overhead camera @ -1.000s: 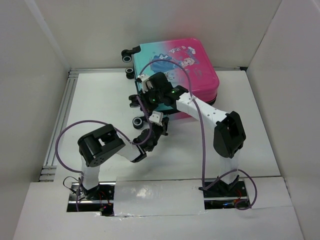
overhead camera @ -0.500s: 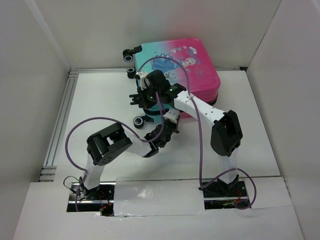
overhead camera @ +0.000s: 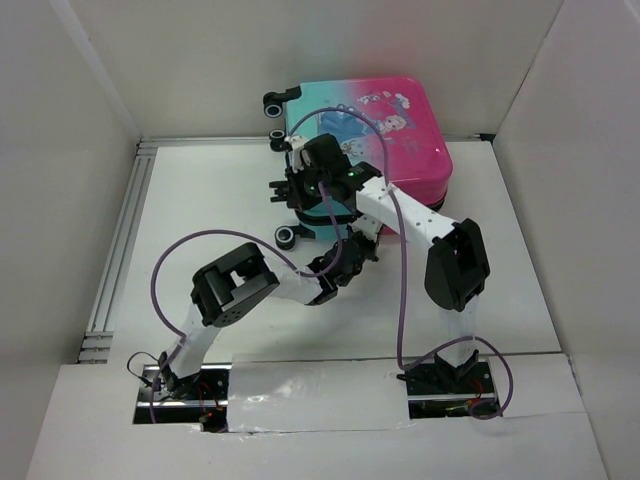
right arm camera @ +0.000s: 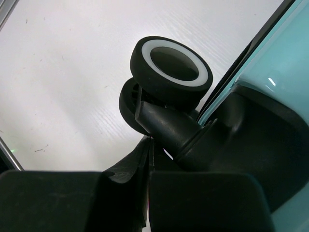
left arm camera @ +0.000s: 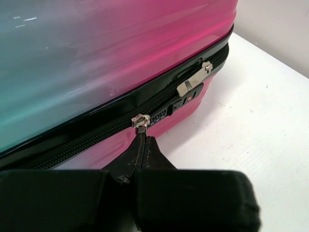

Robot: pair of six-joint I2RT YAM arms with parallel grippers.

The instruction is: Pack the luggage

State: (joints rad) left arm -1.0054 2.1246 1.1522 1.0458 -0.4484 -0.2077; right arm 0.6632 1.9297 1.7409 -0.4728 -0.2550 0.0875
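teal on its left half and pink on its right, the luggage (overhead camera: 400, 130) lies flat with its lid down at the far middle of the white table (overhead camera: 200, 220), close by the back wall. its black-and-white wheels (overhead camera: 289, 236) stick out at the left, teal end.

the right gripper (overhead camera: 298, 190) extends from the right arm's base across to this wheeled end and sits over the teal corner. in its wrist view the fingers are pressed together with nothing between them. their tips lie just under the black bracket of one wheel, with the teal shell to their right. whether they touch the bracket i cannot tell.

further right, the left gripper (left arm camera: 143, 145) extends from the near left and meets the luggage's near side about midway along its length. its fingers are closed tight, pinching the zipper pull (left arm camera: 140, 120). the silver slider shows just above the tips, on the black zipper band between the two shell halves.

to the right along the same band, a second silver pull (left arm camera: 194, 82) lies by the small lock (left arm camera: 186, 96) on the pink shell, apart from the fingers. the pink end lies furthest right, away from both grippers.
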